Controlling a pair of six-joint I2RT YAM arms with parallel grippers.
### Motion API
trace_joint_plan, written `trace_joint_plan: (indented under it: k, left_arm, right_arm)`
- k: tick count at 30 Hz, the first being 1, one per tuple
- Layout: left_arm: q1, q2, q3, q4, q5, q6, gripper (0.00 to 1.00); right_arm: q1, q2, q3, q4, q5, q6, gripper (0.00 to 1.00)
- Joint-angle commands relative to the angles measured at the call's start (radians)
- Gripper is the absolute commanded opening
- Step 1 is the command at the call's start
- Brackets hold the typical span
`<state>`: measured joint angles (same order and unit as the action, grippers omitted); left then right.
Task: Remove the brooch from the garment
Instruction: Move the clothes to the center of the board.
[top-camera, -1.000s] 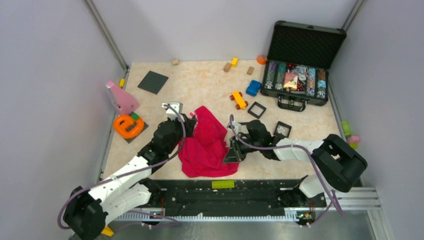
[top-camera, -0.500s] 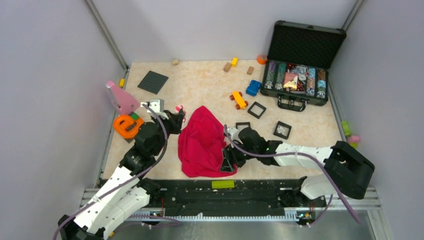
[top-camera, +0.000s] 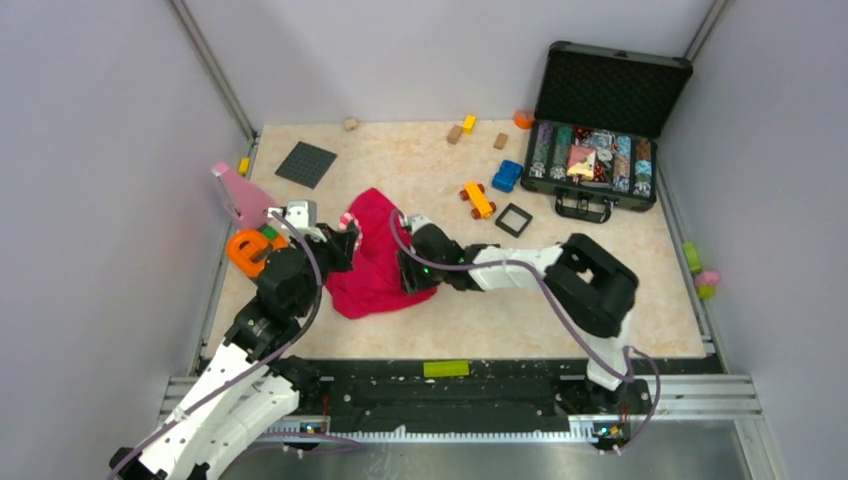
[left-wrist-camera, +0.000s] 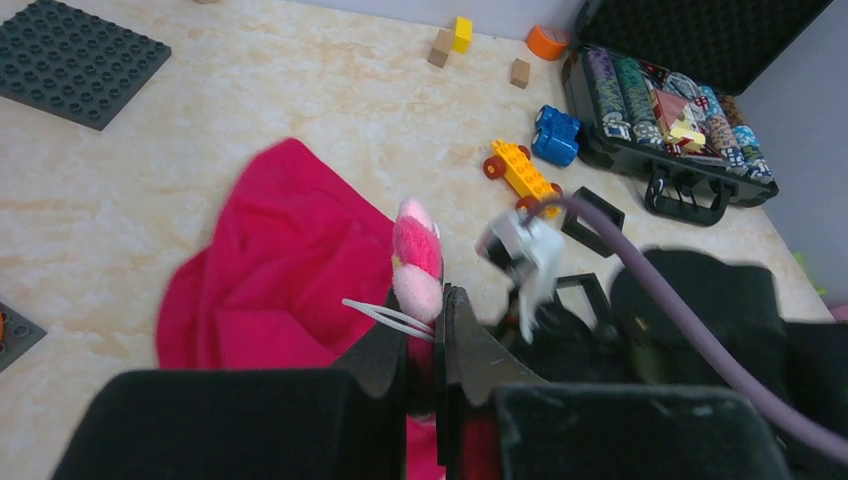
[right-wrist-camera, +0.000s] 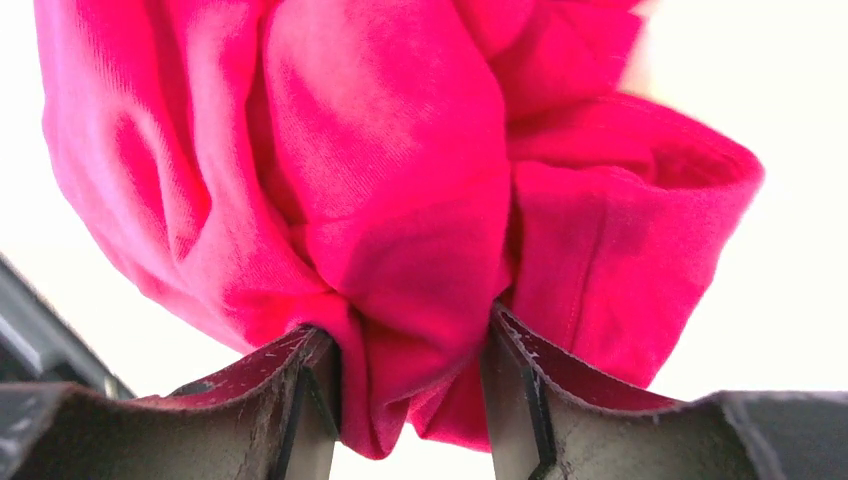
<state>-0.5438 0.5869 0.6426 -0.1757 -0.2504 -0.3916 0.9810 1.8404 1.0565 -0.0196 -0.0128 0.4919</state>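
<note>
Fabric is filling nearly the whole right wrist view, so the surface behind it is washing out to white and no part of the brooch is showing there. The right gripper (right-wrist-camera: 405, 335) is releasing a thick fold of the red garment (right-wrist-camera: 400, 180), with the cloth bulging against both fingers. From above, that gripper's fingertips are disappearing into the garment's right side. The brooch (top-camera: 348, 220) is reading only as a pink speck at the cloth's upper left edge, and I cannot tell whether it is touching the cloth.

The left gripper (left-wrist-camera: 430, 305) is pinching the brooch's lower part, its fingers standing almost together. In the left wrist view the brooch is showing edge-on, pink and white. Its long axis is running up and away from the fingertips, so its face and centre are lying out of sight. A thin white strand (left-wrist-camera: 385, 316) is crossing just below it.

The table (top-camera: 420, 180) is showing a pale, marbled beige top, with plain grey walls closing it in. An open black case (top-camera: 610, 95) is sitting at the far right corner, with a yellow toy car (top-camera: 478, 200) and a blue toy car (top-camera: 507, 176) lying between it and the garment.
</note>
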Motion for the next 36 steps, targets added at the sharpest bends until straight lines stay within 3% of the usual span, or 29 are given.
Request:
trace_joint_plan:
  k: [1, 6, 8, 14, 18, 23, 29, 36]
  left_arm:
    - [0.006, -0.013, 0.02, -0.015, 0.005, -0.011, 0.0]
    - [0.007, -0.018, -0.012, -0.012, 0.026, -0.023, 0.0]
    - [0.008, -0.012, -0.023, 0.002, 0.048, -0.034, 0.0]
    - [0.01, 0.021, -0.038, 0.04, 0.135, -0.047, 0.0]
    - [0.01, 0.058, -0.06, 0.117, 0.294, -0.088, 0.0]
    - [0.01, 0.119, -0.091, 0.232, 0.487, -0.184, 0.0]
    - [0.01, 0.207, -0.194, 0.492, 0.66, -0.353, 0.0]
    - [0.01, 0.329, -0.261, 0.722, 0.748, -0.496, 0.0]
  right_arm:
    - [-0.115, 0.157, 0.279, 0.071, 0.095, -0.02, 0.49]
    - [-0.14, 0.074, 0.349, 0.073, 0.085, -0.083, 0.79]
    - [-0.139, -0.001, 0.31, 0.085, 0.035, -0.111, 0.83]
    - [-0.147, -0.292, 0.034, 0.136, -0.135, -0.23, 0.82]
    - [-0.148, -0.459, -0.152, 0.147, -0.26, -0.296, 0.8]
    - [-0.148, -0.651, -0.428, 0.271, -0.316, -0.241, 0.79]
    - [-0.148, -0.719, -0.556, 0.343, -0.352, -0.2, 0.78]
    - [-0.148, -0.74, -0.658, 0.443, -0.31, -0.149, 0.71]
